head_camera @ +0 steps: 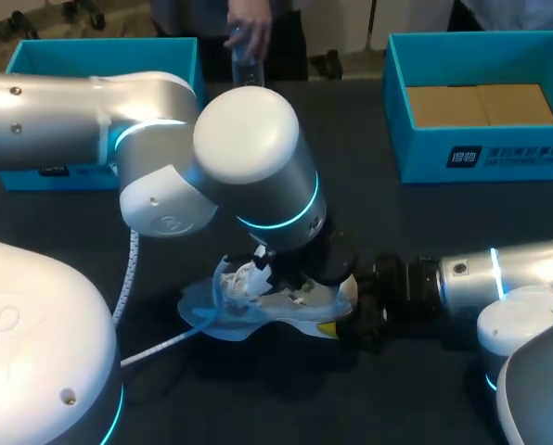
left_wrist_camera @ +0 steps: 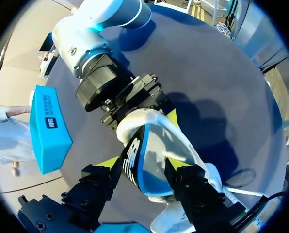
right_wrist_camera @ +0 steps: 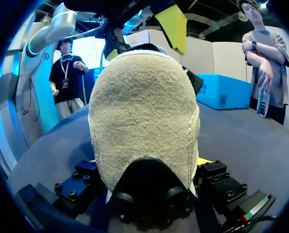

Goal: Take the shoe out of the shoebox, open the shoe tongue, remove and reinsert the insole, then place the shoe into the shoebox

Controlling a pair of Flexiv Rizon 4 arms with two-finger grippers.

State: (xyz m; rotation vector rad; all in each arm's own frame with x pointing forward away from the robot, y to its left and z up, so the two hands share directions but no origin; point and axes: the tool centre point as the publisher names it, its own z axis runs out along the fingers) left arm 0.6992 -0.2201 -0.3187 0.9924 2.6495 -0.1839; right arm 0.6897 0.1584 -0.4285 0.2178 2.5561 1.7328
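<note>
Dark surface is carrying an open blue box at its far left corner, and near the middle of the front edge the left fingers are hanging spread over the shoe, one tip beside its logo side and the other over the blue lining. Right fingers are pinching the shoe's heel, while the shoebox is sitting at the far right corner.

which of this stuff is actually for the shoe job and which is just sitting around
job: white shoe; blue shoebox at far right, likely its box
lying about: second blue box at far left; brown cardboard inside the right shoebox
</note>
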